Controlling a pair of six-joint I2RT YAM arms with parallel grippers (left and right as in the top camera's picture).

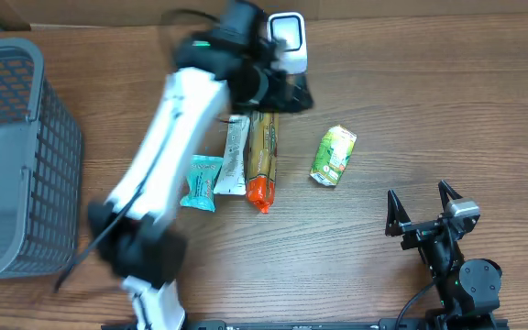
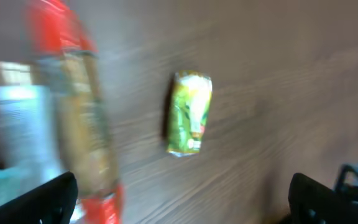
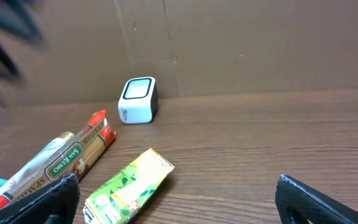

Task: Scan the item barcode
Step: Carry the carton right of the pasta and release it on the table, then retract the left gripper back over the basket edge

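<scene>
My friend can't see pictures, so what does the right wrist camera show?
A small white scanner stands on a wooden table by a cardboard wall. In front of it lie a long spaghetti packet with a red end and a green packet. The robot's right hand is open and empty.

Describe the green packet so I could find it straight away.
On the wooden table, find the row of packets lying side by side near the middle. To its right, alone and touching nothing, lies the green packet: short, crumpled, yellow-green, while the others are long or teal.
</scene>
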